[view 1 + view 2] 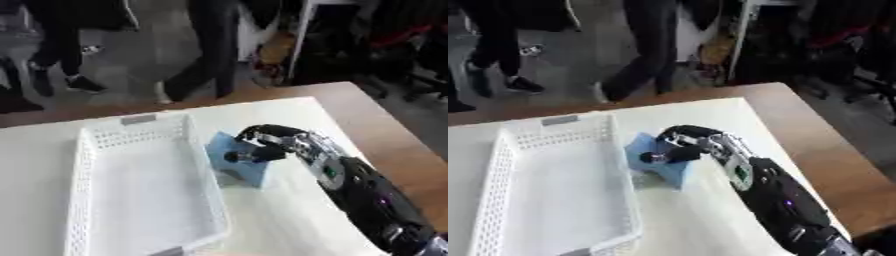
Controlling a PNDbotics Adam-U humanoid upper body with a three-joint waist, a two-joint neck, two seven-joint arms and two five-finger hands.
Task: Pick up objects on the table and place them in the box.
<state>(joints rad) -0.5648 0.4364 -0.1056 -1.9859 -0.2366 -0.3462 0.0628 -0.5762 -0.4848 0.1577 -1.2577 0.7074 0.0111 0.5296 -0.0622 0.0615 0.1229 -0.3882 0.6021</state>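
A light blue block-shaped object (238, 161) stands on the white tabletop just right of the white perforated basket (87, 200). My right hand (273, 142) reaches in from the lower right, and its fingers and thumb are curled round the top of the blue object. The object touches or nearly touches the basket's right wall (203, 175). The basket holds nothing that I can see. My left hand shows in neither view.
The white surface (289, 220) lies on a brown wooden table (394, 145) whose edge runs along the right. People's legs stand on the floor beyond the table's far edge.
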